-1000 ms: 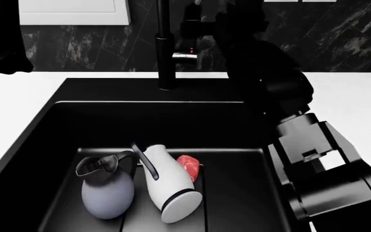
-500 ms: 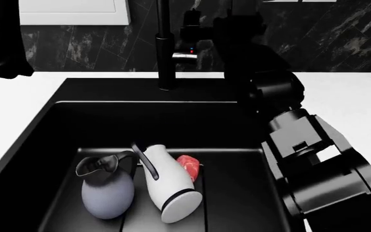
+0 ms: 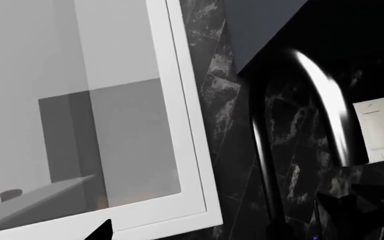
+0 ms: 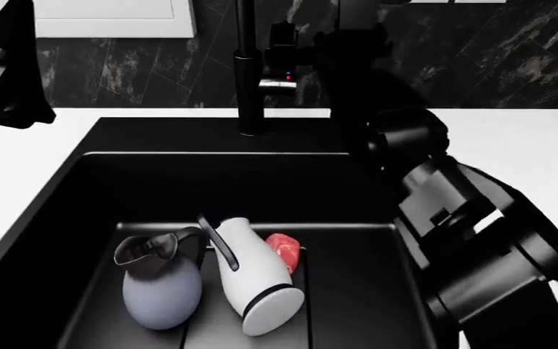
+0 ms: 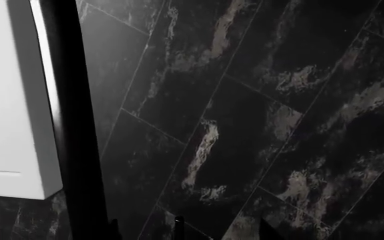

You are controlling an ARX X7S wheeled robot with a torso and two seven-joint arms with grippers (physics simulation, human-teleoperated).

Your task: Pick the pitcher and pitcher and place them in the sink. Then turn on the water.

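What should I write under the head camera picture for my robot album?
Two jugs, the blue-grey pitcher and white pitcher, lie in the black sink while the right arm reaches toward the faucet.

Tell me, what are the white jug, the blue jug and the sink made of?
White jug: probably glazed ceramic or plastic; smooth, with a soft sheen. Blue-grey jug: likely matte ceramic; even, dull surface. Sink: matte black, maybe stone composite or coated metal; almost no reflections. These are simulator renders, so all three are guesses.
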